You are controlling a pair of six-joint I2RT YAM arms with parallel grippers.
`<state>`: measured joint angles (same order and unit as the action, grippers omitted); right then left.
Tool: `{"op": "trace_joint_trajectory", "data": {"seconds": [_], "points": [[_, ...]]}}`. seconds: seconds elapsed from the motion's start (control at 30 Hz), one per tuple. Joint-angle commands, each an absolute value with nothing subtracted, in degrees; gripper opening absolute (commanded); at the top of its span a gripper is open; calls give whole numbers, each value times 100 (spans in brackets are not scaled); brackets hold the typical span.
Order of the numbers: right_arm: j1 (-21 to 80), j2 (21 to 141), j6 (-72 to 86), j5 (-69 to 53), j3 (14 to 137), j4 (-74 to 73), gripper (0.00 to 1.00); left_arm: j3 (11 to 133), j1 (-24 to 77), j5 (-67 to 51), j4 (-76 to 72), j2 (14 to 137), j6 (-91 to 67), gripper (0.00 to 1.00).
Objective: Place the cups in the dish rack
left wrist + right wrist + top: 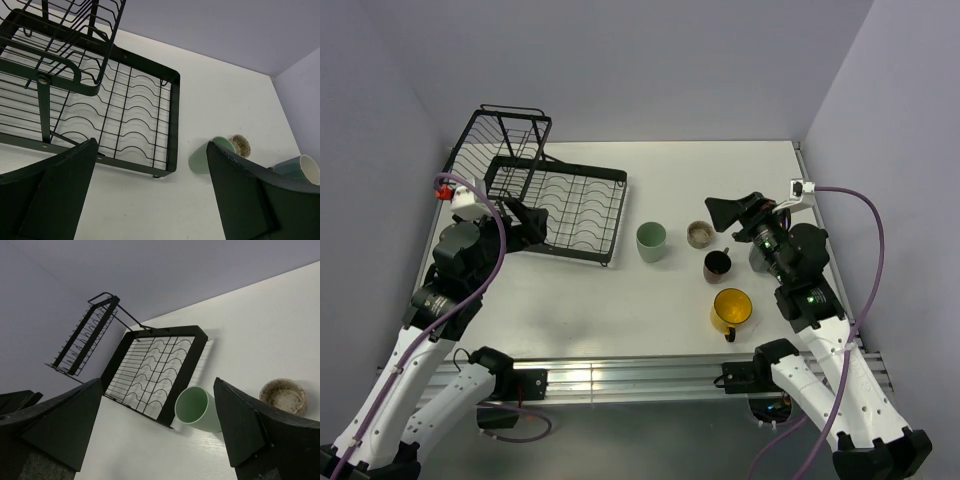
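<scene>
Five cups stand on the white table to the right of the dish rack (618, 182): a pale green tumbler (651, 241), a beige speckled cup (699, 234), a dark brown mug (717, 265), a yellow mug (731, 309) and a grey-green cup partly hidden behind my right arm. The black wire dish rack has nothing in it. My left gripper (528, 225) hangs open over the rack's near left edge. My right gripper (728, 214) is open just behind the beige cup and the brown mug. In the right wrist view the tumbler (197, 407) and beige cup (283, 395) lie beyond the open gripper (159, 385). The left wrist view shows the rack (173, 115) and tumbler (201, 160).
The rack's taller basket section (505, 140) rises at the back left, close to the left wall. Purple walls enclose the table on three sides. A metal rail (620, 378) runs along the near edge by the arm bases.
</scene>
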<state>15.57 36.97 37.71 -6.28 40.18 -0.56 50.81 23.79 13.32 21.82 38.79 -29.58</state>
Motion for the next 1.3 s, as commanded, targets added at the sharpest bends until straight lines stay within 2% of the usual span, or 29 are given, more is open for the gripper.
{"op": "trace_joint_trajectory", "data": {"seconds": [0.0,0.53,0.7,0.8,0.83,0.97,1.03,1.17,1.27], "points": [[1582,3674,3665,-537,4333,44,100,5106,2338,1248,2013,3832,-2909,98],[1591,4069,3208,-26,4895,-851,100,5054,2215,1055,1925,3823,-2944,97],[1661,4692,2971,-649,5168,-792,99,5071,2206,1002,1934,3832,-2936,96],[2169,5245,2787,-371,5518,-913,91,5071,2206,1028,1942,3797,-2944,96],[2623,5456,2699,-143,5685,-1184,90,5054,2206,1028,1925,3788,-2944,96],[3646,6704,2444,1176,6415,-1723,86,5054,2197,1020,1925,3814,-2944,96],[3910,7151,2417,1581,6477,-1662,84,5071,2188,1020,1942,3832,-2944,96],[4236,7890,2461,1766,6819,-1775,64,5063,2188,1011,1942,3815,-2944,96],[4359,8235,2461,2074,6934,-1846,64,5045,2188,1011,1934,3788,-2944,96]]}}
